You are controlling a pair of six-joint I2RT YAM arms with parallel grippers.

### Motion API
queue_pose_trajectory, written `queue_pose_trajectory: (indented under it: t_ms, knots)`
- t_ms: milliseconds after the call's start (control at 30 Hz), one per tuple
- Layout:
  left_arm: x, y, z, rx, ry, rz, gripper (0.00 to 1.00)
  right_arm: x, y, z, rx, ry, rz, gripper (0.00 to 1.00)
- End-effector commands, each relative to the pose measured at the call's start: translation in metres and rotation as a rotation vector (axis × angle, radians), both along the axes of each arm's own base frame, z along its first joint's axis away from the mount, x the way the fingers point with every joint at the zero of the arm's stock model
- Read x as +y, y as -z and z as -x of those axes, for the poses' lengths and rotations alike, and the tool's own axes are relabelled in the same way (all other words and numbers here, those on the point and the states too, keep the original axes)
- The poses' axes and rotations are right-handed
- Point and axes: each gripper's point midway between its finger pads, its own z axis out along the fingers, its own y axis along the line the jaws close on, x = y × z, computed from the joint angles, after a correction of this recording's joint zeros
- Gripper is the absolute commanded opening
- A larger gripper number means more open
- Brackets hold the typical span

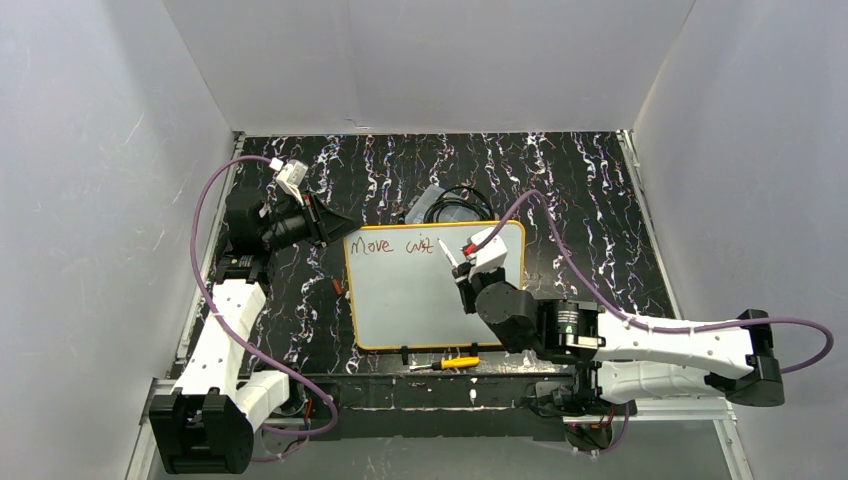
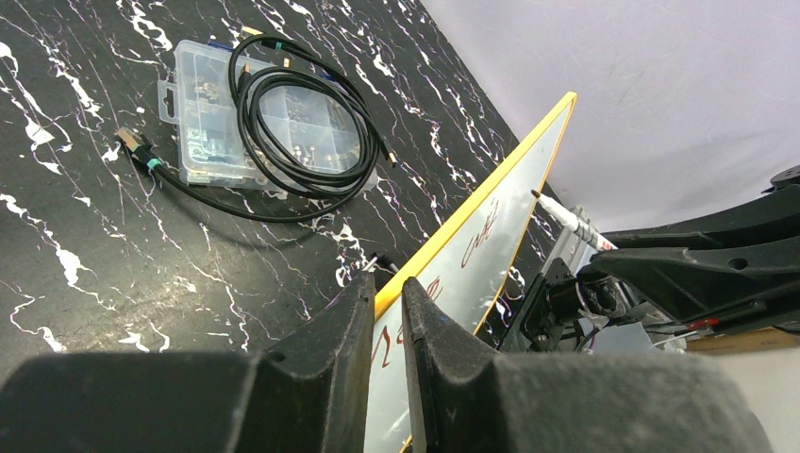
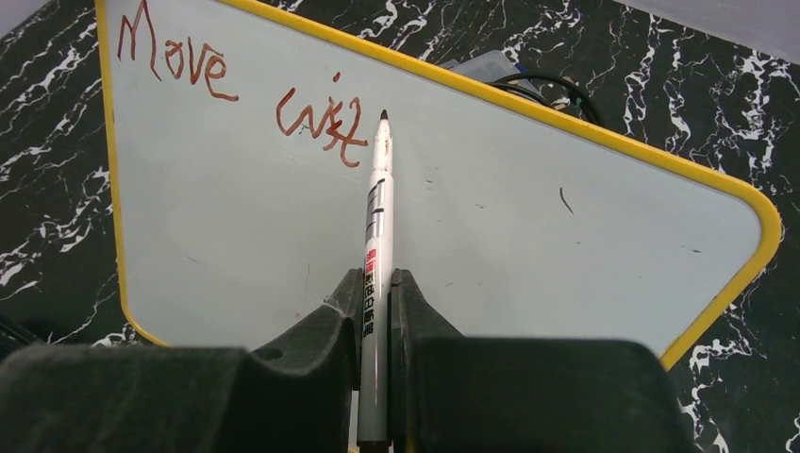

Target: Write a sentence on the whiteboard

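Right claw (image 3: 377, 289) pinches marker (image 3: 379, 203) — black marbled tabletop (image 1: 570, 180), white walls (image 1: 430, 60).

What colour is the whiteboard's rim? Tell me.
The rim of the whiteboard is yellow-orange, clearest in the right wrist view.

Yellow-rimmed whiteboard (image 1: 420, 310) on black marbled table (image 1: 560, 190), reddish sentence (image 1: 390, 245) along its top, marker (image 1: 447, 252) just beside.

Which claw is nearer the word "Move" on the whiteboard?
Left. The left claw hovers near the whiteboard corner beside "Move"; the right claw holds the marker farther along, its tip just past the second word.
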Motion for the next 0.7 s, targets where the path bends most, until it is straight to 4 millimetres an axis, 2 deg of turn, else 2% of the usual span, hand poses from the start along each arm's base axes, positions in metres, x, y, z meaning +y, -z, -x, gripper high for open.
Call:
queue_pose_trajectory:
  t_ms: [0, 233, 667]
  knots:
    - [-0.007, -0.003, 0.015, 0.005, 0.057, 0.013, 0.15, 0.010, -0.026, -0.009, -0.057, 0.029, -0.056, 0.01]
    - [-0.007, -0.003, 0.015, 0.006, 0.057, 0.013, 0.15, 0.016, -0.023, -0.011, -0.060, 0.029, -0.038, 0.01]
    - [-0.007, -0.002, 0.014, 0.011, 0.058, 0.014, 0.15, 0.008, -0.014, -0.021, -0.053, 0.083, -0.010, 0.01]
